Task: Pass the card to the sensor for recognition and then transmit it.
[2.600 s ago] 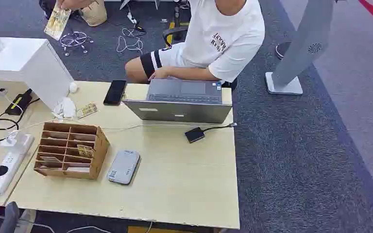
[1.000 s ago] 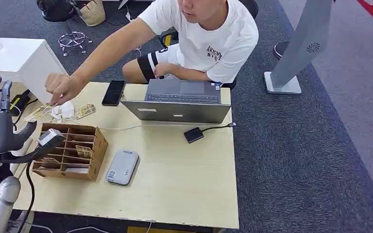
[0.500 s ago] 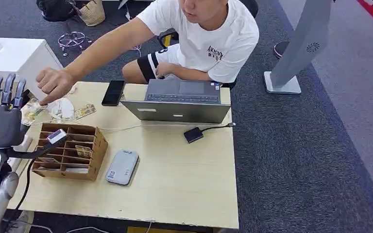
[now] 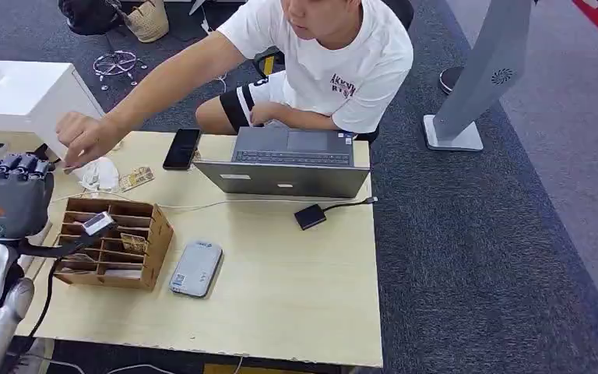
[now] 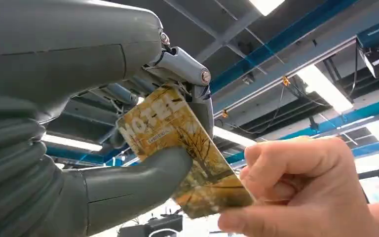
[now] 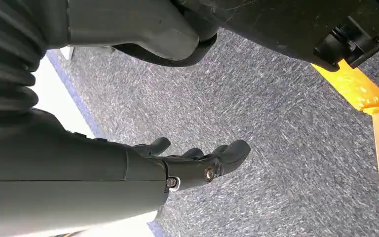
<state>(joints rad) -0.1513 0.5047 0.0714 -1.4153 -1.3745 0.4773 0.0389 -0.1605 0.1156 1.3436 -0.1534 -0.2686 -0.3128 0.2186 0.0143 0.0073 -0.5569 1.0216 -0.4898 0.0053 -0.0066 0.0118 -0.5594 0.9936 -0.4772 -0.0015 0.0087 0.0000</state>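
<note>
In the left wrist view a yellow card (image 5: 177, 143) printed HOTEL is pinched between my left hand's thumb (image 5: 133, 182) and its fingers (image 5: 197, 98). A person's hand (image 5: 301, 192) grips the card's other end. From the head view, my left hand (image 4: 8, 202) is raised at the table's left edge with its fingers curled over, and the person's hand (image 4: 82, 140) reaches right up to them. A small black sensor box (image 4: 311, 216) lies mid-table, its short cable ending in a loose plug. My right hand (image 6: 197, 160) hangs over the carpet, holding nothing.
A wooden slotted organizer (image 4: 113, 241) with cards stands just right of my left hand, a grey device (image 4: 196, 267) beside it. A phone (image 4: 184, 148), a loose card (image 4: 136, 178) and a white cabinet (image 4: 31, 93) sit at the back left. The person sits behind the laptop.
My left hand rose into view with fingers upright, then curled them down. The person reached across and brought the card into my left hand.
</note>
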